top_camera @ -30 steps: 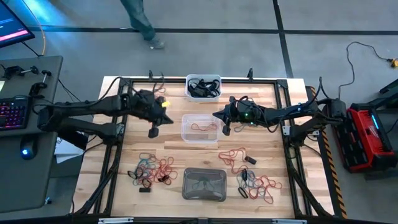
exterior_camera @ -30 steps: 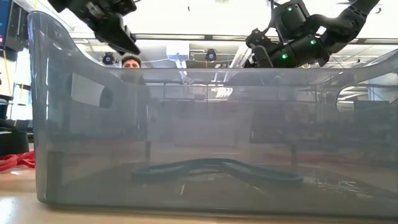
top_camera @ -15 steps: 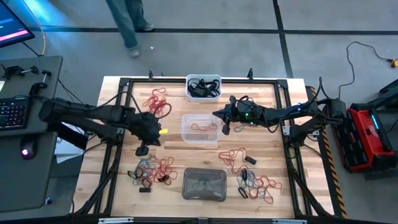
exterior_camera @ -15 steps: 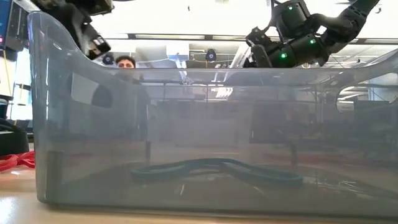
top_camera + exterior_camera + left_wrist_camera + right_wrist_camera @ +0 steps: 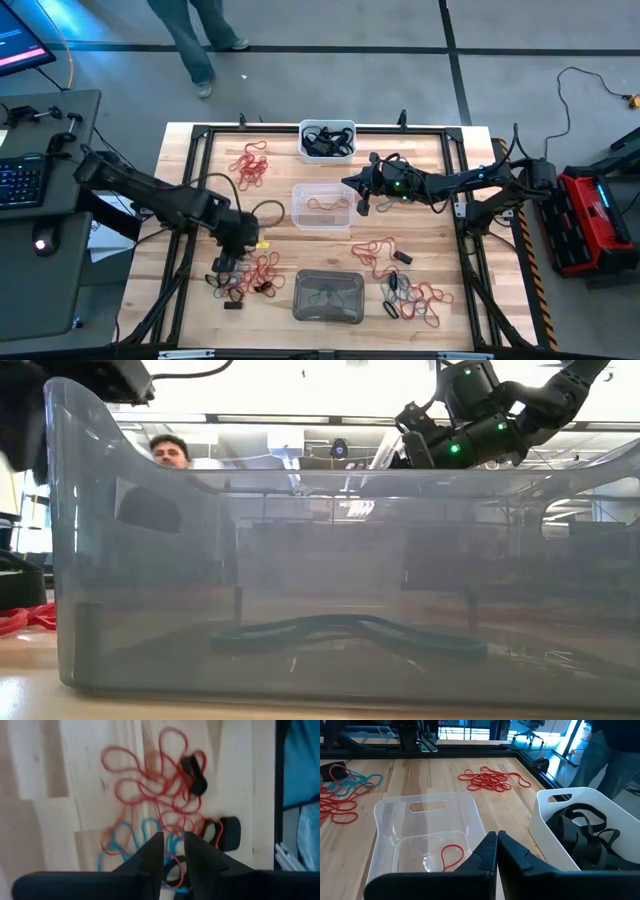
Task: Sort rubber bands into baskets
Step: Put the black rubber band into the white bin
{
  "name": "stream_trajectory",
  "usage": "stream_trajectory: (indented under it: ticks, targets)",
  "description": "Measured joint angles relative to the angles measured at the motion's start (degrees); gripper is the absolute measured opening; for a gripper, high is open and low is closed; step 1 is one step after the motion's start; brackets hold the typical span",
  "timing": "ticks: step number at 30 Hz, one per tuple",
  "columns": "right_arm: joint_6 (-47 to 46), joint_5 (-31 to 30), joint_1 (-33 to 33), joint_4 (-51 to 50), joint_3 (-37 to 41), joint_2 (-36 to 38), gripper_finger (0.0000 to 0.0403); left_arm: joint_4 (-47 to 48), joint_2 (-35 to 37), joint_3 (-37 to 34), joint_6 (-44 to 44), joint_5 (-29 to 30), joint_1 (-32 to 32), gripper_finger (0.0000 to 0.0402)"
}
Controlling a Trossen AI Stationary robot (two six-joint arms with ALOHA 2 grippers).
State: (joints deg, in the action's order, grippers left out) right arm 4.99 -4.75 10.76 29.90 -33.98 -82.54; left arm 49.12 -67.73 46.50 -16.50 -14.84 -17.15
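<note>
My left gripper (image 5: pixel 172 854) is open and points down over a mixed pile of red, teal and black rubber bands (image 5: pixel 160 805) at the table's near left (image 5: pixel 243 275); it touches none of them. My right gripper (image 5: pixel 496 846) is shut and empty. It hovers at the right side of the clear basket (image 5: pixel 320 206), which holds one red band (image 5: pixel 451 856). The white basket (image 5: pixel 327 140) at the far edge holds black bands (image 5: pixel 580 836). The grey basket (image 5: pixel 328 297) near the front edge holds a teal band (image 5: pixel 340 630).
A loose red pile (image 5: pixel 250 165) lies at the far left. More red bands (image 5: pixel 375 250) and a mixed heap (image 5: pixel 410 295) lie at the near right. A dark frame (image 5: pixel 455 160) runs around the tabletop. A person (image 5: pixel 185 40) walks beyond the far edge.
My left gripper has swung from beside the clear basket toward the table's near edge and a little left. It has sunk and tipped to point more steeply down over the mixed pile. The person beyond the far edge has walked leftward.
</note>
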Motion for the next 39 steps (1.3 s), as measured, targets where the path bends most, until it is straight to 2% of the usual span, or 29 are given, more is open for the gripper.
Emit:
stream_trajectory:
  ticks: [11,16,21,31,39]
  targets:
    - [0.44,0.01,0.0,-0.03,0.0,0.0,0.0,2.08,-6.82,0.0,-8.6,-3.9,-8.89,0.0124]
    - [0.04,0.01,0.0,-0.05,0.0,0.0,0.0,2.12,-9.5,0.0,-10.24,-4.62,-12.73,0.0133]
    - [1.33,-0.01,0.0,0.01,0.0,0.0,0.0,2.08,-11.4,0.0,-10.84,-8.59,-17.49,0.0134]
    - [1.08,0.01,0.0,-0.05,-0.02,0.0,0.0,2.43,-14.57,-0.57,-13.03,0.13,-26.75,0.0133]
    - [1.08,-0.01,0.0,-0.05,-0.02,0.0,0.0,1.73,-17.04,-1.84,-15.35,1.38,-30.47,0.0133]
